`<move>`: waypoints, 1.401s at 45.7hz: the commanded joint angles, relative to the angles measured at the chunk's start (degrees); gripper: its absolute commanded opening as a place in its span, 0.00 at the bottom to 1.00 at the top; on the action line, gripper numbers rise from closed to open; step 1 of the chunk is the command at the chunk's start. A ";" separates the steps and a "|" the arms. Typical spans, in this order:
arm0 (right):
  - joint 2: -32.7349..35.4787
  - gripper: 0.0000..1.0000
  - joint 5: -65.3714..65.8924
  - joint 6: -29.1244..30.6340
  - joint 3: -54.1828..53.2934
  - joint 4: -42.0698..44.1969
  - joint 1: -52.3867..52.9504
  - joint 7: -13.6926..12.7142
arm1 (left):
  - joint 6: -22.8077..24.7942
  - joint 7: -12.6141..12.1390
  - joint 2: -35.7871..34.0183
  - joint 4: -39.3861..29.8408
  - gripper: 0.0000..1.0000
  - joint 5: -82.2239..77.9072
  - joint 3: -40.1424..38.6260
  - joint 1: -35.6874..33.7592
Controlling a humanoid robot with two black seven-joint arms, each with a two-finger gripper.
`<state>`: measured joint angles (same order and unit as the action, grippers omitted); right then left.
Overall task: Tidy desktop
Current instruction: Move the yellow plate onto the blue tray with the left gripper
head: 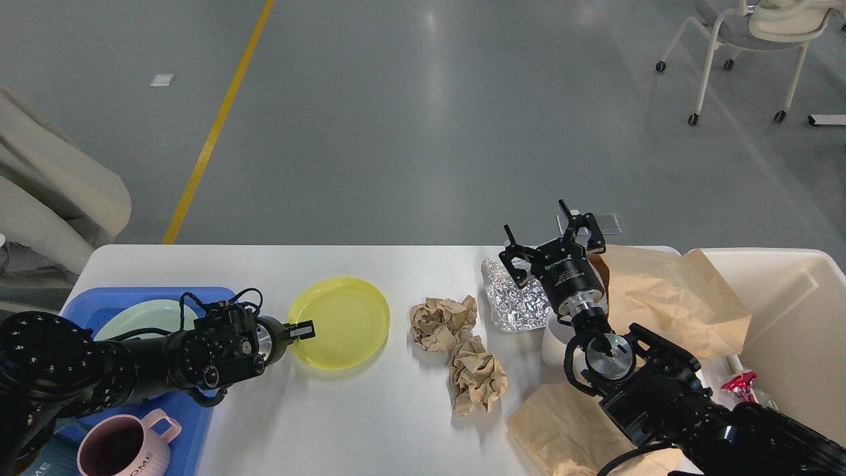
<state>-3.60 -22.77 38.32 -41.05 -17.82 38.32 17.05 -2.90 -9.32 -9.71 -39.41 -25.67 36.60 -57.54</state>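
Spanning most of the near view, the white desk [370, 423] carries all items. A yellow plate [340, 322] lies left of centre. Two crumpled brown paper balls [443, 322] [477, 375] lie right of the plate, one nearer than the other and touching it. A crumpled foil sheet [512, 301] lies just beyond them to the right. Brown paper sheets [667, 297] [562, 426] cover the right side of the desk. A white cup [554, 340] stands partly hidden behind the right arm.

The left gripper [303, 330] sits at the left rim of the yellow plate; its fingers [301, 328] appear narrow, and whether they clamp the rim cannot be told. The right gripper [552, 241] stands over the far right desk edge above the foil, fingers [567, 215] spread wide, holding nothing.

A blue tray [89, 307] at the left edge contains a pale green plate [142, 316] and a pink mug [125, 446], partly covered by the left arm. A cream-white bin [786, 291] at the right edge contains a red wrapper [740, 385].
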 commanded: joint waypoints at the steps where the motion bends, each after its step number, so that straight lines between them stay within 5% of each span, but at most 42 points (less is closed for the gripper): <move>1: 0.00 1.00 0.00 0.00 0.00 -0.02 0.01 0.00 | 0.35 -0.26 0.04 -0.05 0.01 -0.08 -0.12 0.06; 11: 0.00 1.00 0.00 0.00 0.00 -0.02 0.01 0.00 | 1.06 -0.26 -0.75 -2.94 0.00 0.10 -0.56 -0.91; 22: 0.00 1.00 0.00 0.00 0.00 -0.02 0.01 0.00 | -0.35 -1.93 -10.14 -19.81 0.00 0.18 -2.58 -7.05; 34: 0.00 1.00 0.00 0.00 0.00 -0.02 0.01 0.00 | 1.14 -1.58 -32.63 -45.21 0.00 -0.52 -2.67 -16.28; 40: 0.00 1.00 0.00 0.00 0.00 0.06 0.01 0.00 | 9.91 -1.31 -45.73 -51.64 0.00 -0.87 -3.99 -23.31; 46: 0.00 1.00 0.00 0.00 0.00 0.06 0.01 0.00 | 22.57 -1.84 -57.60 -52.09 0.00 -1.31 -7.50 -30.26; 53: 0.00 1.00 0.00 0.00 0.00 0.06 0.01 0.00 | 33.92 -1.84 -63.41 -44.98 0.00 -6.05 -14.00 -31.50; 59: 0.00 1.00 0.00 0.00 0.00 0.06 0.01 0.00 | 36.48 -0.44 -63.77 -37.60 0.00 -8.43 -14.98 -29.57; 64: 0.00 1.00 0.00 0.00 0.00 0.06 0.01 0.00 | 36.30 4.65 -62.19 -28.99 0.00 -12.98 -15.06 -24.48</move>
<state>-3.60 -22.76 38.32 -41.05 -17.75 38.32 17.05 33.27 -9.27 -73.27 -76.82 -34.26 21.74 -86.75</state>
